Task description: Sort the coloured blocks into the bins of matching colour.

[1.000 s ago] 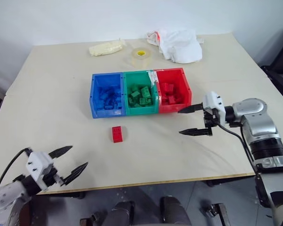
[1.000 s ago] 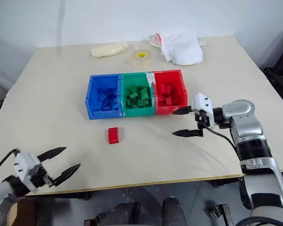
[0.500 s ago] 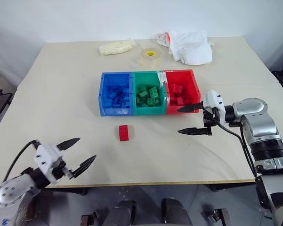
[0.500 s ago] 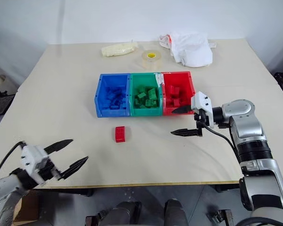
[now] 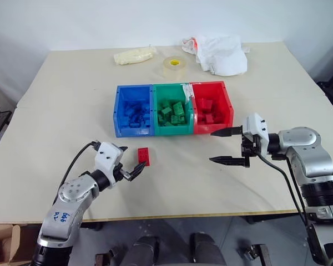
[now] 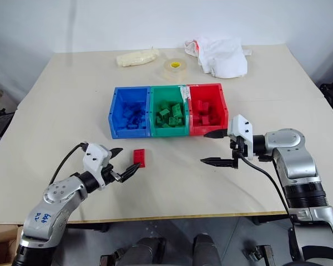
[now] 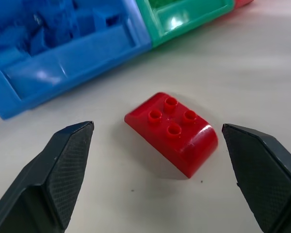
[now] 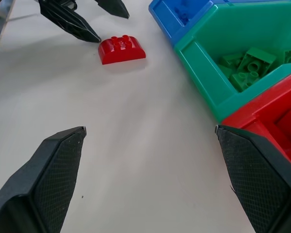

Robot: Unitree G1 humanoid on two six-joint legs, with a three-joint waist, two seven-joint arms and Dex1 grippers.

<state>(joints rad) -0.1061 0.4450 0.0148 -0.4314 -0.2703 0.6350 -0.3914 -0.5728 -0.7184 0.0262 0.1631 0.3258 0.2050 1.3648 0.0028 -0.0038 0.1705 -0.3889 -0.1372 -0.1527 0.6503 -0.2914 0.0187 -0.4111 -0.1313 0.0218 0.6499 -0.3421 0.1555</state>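
Note:
A single red block [image 5: 144, 156] lies studs up on the table in front of the blue bin [image 5: 134, 132]. Joined to that bin are the green bin [image 5: 175, 129] and the red bin [image 5: 213, 127], each holding several blocks of its own colour. My left gripper [image 5: 134, 157] is open just left of the red block, and in the left wrist view its fingers [image 7: 68, 160] stand on either side of the block [image 7: 172, 131] without touching it. My right gripper [image 5: 211, 147] hovers open and empty near the front of the red bin, pointing left.
At the back of the table sit a roll of clear tape [image 5: 173, 65], a white plastic bag [image 5: 219, 52] and a pale yellow packet [image 5: 134, 55]. The table's front edge [image 5: 177, 213] runs beneath my left arm.
My left gripper has swung in from the table's near left edge to the red block, staying open. The right gripper has hardly moved. The camera view has shifted.

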